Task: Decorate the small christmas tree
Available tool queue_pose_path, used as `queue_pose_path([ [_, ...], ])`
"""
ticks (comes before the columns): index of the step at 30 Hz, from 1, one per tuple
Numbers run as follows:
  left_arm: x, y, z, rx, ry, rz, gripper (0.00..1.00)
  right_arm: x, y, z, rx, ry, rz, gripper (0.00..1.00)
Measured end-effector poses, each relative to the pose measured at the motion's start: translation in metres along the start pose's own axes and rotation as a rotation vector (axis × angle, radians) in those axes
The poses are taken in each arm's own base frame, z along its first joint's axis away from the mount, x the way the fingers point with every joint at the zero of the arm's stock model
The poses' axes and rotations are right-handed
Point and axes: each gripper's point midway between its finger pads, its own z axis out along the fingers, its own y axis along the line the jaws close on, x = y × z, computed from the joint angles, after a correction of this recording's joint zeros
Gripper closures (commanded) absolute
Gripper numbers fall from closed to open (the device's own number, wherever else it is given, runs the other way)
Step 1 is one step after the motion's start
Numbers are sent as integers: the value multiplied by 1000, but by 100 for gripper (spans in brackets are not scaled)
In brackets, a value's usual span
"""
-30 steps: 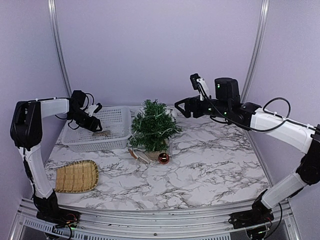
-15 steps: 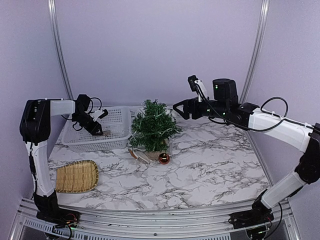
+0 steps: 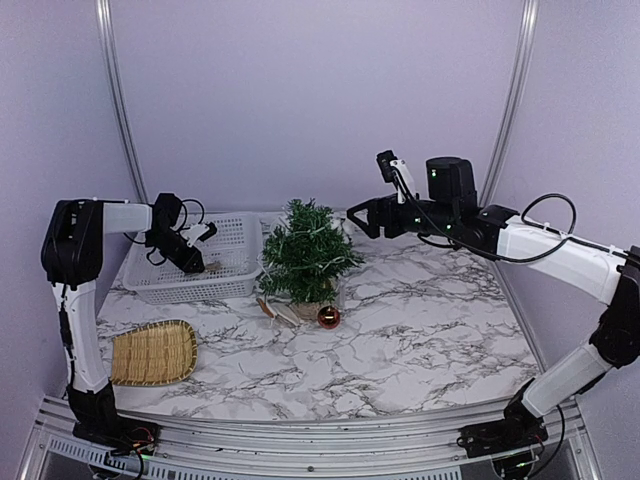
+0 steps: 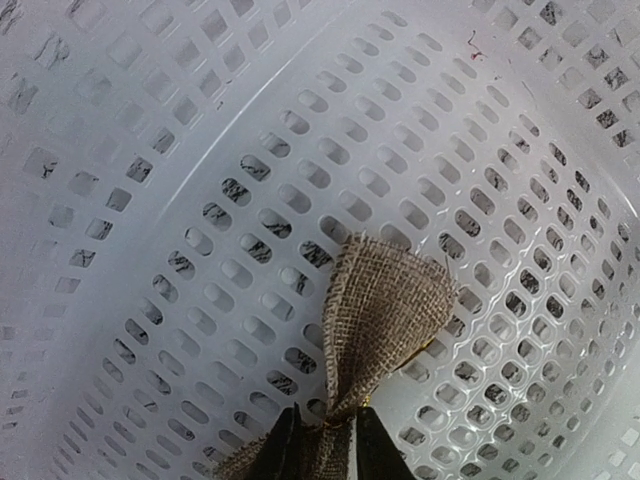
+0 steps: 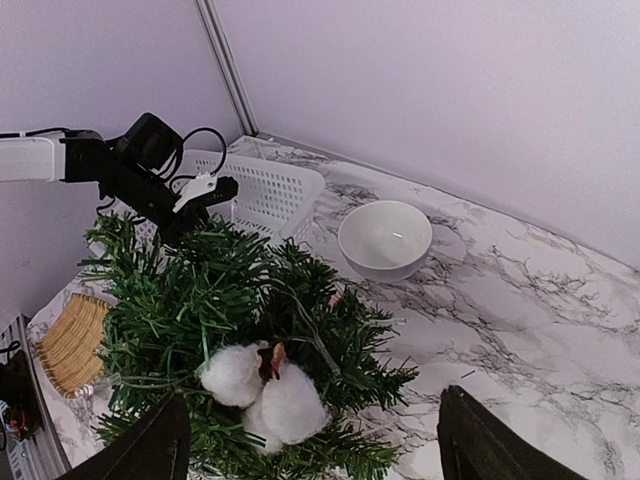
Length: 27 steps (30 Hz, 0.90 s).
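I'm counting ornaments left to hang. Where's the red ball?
In the top view, the red ball lies on the table just in front of the tree, right of the wooden pieces.

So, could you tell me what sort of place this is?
Probably a robot lab test cell: a marble-patterned table boxed in by lilac walls and aluminium rails, two arms bolted at its near edge, and props: the small christmas tree and a burlap bow in a white basket.

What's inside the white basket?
A brown burlap bow lies inside the white basket, with the left gripper pinching its knot. The bow's other half is hidden behind the fingers, and the left arm covers part of the basket floor.
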Motion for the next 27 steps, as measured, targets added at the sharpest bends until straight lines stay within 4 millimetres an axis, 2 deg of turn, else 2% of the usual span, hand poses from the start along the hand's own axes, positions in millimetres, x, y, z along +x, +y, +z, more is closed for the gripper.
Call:
queue_pose_path([
  [5, 0, -2, 4, -7, -5, 10, 82, 2, 0, 2, -3, 5, 1, 17],
  [10, -2, -2, 5, -17, -12, 9, 100, 3, -2, 3, -2, 9, 3, 17],
  [16, -14, -4, -7, -31, -42, -77, 100, 3, -2, 3, -1, 9, 4, 17],
  [20, -38, -8, -37, -56, -117, -188, 100, 3, -3, 2, 0, 7, 8, 17],
  [24, -72, -17, -87, -93, -247, -296, 100, 2, -5, 2, 6, 6, 14, 17],
  [27, -89, -28, -127, -100, -345, -397, 100, 2, -6, 2, 9, 5, 17, 17],
])
